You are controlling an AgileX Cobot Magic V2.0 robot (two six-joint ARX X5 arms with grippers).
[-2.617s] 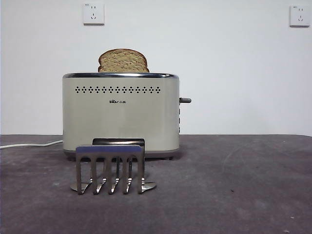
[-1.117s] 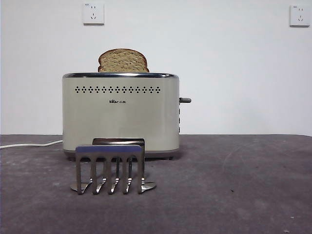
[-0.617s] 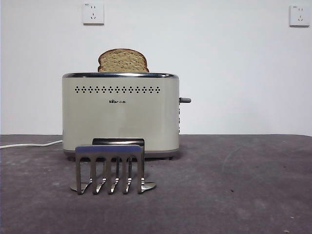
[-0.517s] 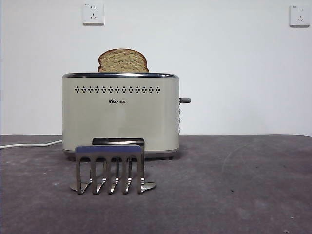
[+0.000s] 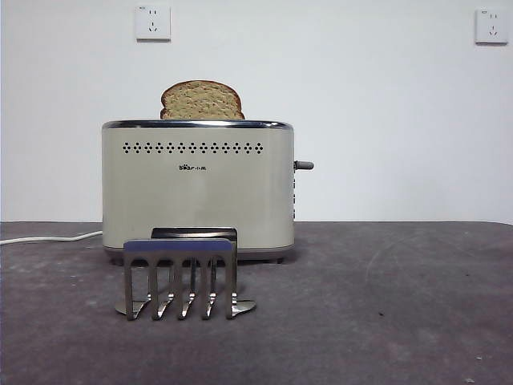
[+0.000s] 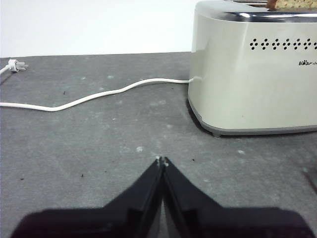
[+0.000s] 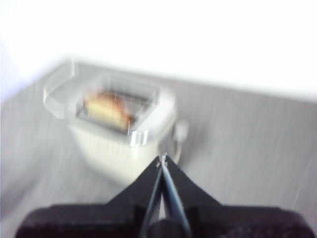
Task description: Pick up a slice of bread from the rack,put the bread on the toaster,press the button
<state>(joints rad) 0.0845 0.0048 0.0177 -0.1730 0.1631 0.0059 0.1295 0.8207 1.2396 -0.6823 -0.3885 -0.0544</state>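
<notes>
The cream toaster [image 5: 197,186] stands on the dark table. The slice of bread [image 5: 202,100] sticks up out of its top slot. The button [image 5: 304,165] projects from the toaster's right end. The metal rack [image 5: 180,277] stands empty in front of the toaster. My left gripper [image 6: 161,161] is shut and empty, low over the table beside the toaster [image 6: 257,69]. My right gripper [image 7: 162,159] is shut and empty, high above the toaster [image 7: 121,131], whose slot shows the bread [image 7: 106,109]; this view is blurred. Neither arm shows in the front view.
A white power cord [image 6: 94,94] runs across the table from the toaster to a plug [image 6: 15,65]; its end shows in the left wrist view. Two wall sockets [image 5: 153,22] sit on the white wall behind.
Nothing has moved in the front view; the bread, toaster and rack stay in place.
</notes>
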